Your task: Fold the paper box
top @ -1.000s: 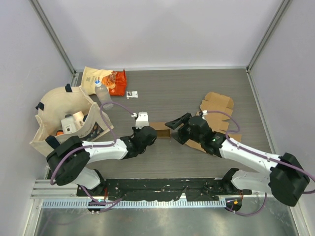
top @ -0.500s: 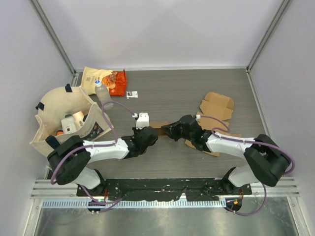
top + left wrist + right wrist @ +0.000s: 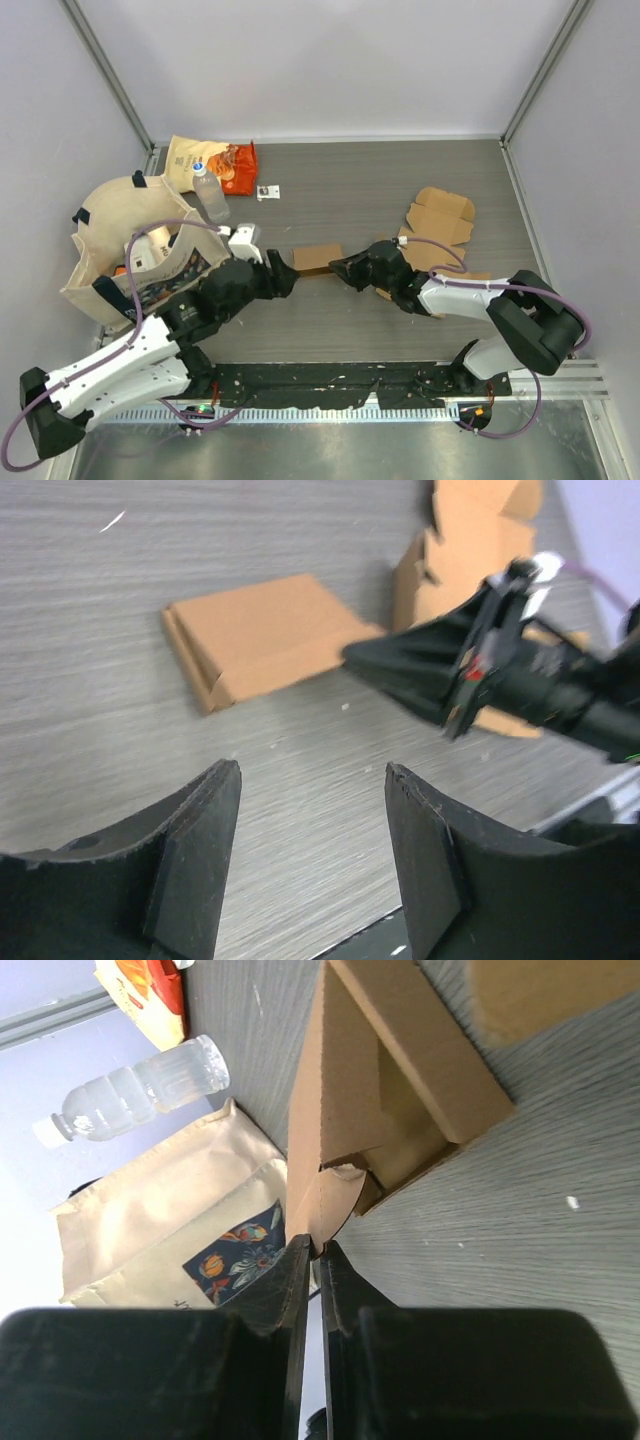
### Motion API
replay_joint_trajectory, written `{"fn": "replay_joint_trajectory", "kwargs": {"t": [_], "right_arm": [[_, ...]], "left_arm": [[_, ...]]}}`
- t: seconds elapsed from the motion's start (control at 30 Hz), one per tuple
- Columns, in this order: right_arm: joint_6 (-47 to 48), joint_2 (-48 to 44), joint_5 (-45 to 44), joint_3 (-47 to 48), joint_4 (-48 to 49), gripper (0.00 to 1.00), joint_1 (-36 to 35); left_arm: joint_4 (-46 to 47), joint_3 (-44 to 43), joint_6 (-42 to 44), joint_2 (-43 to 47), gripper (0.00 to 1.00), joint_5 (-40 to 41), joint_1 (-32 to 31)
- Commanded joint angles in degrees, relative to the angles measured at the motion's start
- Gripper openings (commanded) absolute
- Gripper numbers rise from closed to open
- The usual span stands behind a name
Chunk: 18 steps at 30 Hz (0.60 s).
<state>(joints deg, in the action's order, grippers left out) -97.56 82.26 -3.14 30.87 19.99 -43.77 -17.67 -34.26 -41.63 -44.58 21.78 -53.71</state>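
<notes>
At the 9 o'clock side of the counter (image 3: pixel 350 200) stands a cream tote bag (image 3: pixel 100 215) with things inside. A clear water bottle (image 3: pixel 207 193) lies at its 1 o'clock edge, and an orange snack bag (image 3: pixel 215 160) sits at the bottle's 12 o'clock. A small tag (image 3: pixel 268 191) lies just to the right of them.

The left gripper (image 3: pixel 283 275) hovers high over the counter, its jaws spread wide with nothing between them. In the left wrist view the box (image 3: pixel 260 635) lies apart from that gripper (image 3: pixel 312 780), towards 11 o'clock.

The brown paper box (image 3: pixel 318 258) rests near the middle of the counter, partly folded and low, with one end open.

The right gripper (image 3: pixel 340 266) meets the box at its 3 o'clock end. The right wrist view shows its jaws pressed together on a thin rounded flap of the box (image 3: pixel 400 1070).

A flat, unfolded cardboard sheet (image 3: pixel 440 215) lies at the box's 2 o'clock, well apart from it.
</notes>
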Motion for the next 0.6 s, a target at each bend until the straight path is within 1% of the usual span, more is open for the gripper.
{"fn": "replay_joint_trajectory", "kwargs": {"t": [0.0, 0.03, 0.07, 0.1, 0.13, 0.17, 0.2, 0.27, 0.3, 0.33, 0.37, 0.4, 0.43, 0.47, 0.5, 0.53, 0.57], "right_arm": [[3.16, -0.78, -2.40, -1.34, 1.46, 0.14, 0.09], [3.51, -0.96, -2.57, -1.43, 1.28, 0.15, 0.09], [3.78, -1.05, -2.49, -1.60, 1.28, 0.15, 0.09], [3.95, -1.22, -2.58, -2.04, 1.54, 0.16, 0.09], [4.30, -1.40, -2.58, -2.22, 1.46, 0.16, 0.09], [5.35, -1.57, -2.92, -2.48, 1.28, 0.17, 0.09], [5.71, -1.84, -3.36, -2.75, 1.11, 0.18, 0.09], [7.55, -2.10, -3.37, -2.92, 1.28, 0.21, 0.09], [9.56, -2.28, -3.45, -3.01, 0.67, 0.22, 0.09], [10.71, -2.89, -3.37, -3.27, 0.67, 0.27, 0.17], [12.20, -3.59, -2.93, -3.62, 1.28, 0.29, 0.35], [16.74, -4.29, -2.75, -4.50, 1.54, 0.33, 0.52], [19.31, -6.30, -2.49, -4.85, 1.28, 0.38, 0.70], [23.16, -7.10, -1.10, -5.21, 1.28, 0.46, 1.14], [30.77, -7.90, 1.44, -5.21, 0.67, 0.50, 2.01], [34.85, -9.30, 7.82, -4.77, -1.25, 0.50, 4.54], [38.37, -10.09, 10.58, -4.68, -2.92, 0.50, 5.87]], "left_arm": [[0.26, -6.95, 1.37, -6.19, 0.58, -16.84, 7.12], [1.14, -8.87, 1.02, -8.75, 0.54, -17.64, 9.57], [4.11, -9.59, 0.76, -14.34, 0.51, -19.56, 10.55], [6.22, -10.03, 0.76, -16.75, 0.44, -20.37, 11.34], [8.68, -10.38, 0.67, -19.12, 0.41, -20.37, 12.13], [13.49, -10.30, 0.67, -24.10, 0.39, -20.64, 12.32], [15.63, -10.21, 0.32, -26.42, 0.33, -21.51, 12.40], [18.97, -10.48, 0.32, -31.25, 0.28, -21.52, 12.49], [20.29, -9.95, -0.03, -34.75, 0.25, -23.17, 12.41], [21.27, -8.38, -0.29, -36.09, 0.24, -23.27, 12.49], [23.54, -7.32, -0.56, -37.06, 0.24, -23.10, 12.41], [24.26, -6.27, -1.08, -38.20, 0.24, -22.49, 12.40], [25.92, -4.17, -1.00, -38.48, 0.24, -22.31, 12.40], [27.15, -3.02, -0.74, -38.39, 0.25, -22.31, 12.40], [28.12, -1.96, -0.65, -38.13, 0.27, -22.22, 12.40], [29.00, -0.56, -0.39, -38.04, 0.27, -22.22, 12.40], [29.10, -0.28, 0.05, -37.95, 0.27, -22.22, 12.49]]}}
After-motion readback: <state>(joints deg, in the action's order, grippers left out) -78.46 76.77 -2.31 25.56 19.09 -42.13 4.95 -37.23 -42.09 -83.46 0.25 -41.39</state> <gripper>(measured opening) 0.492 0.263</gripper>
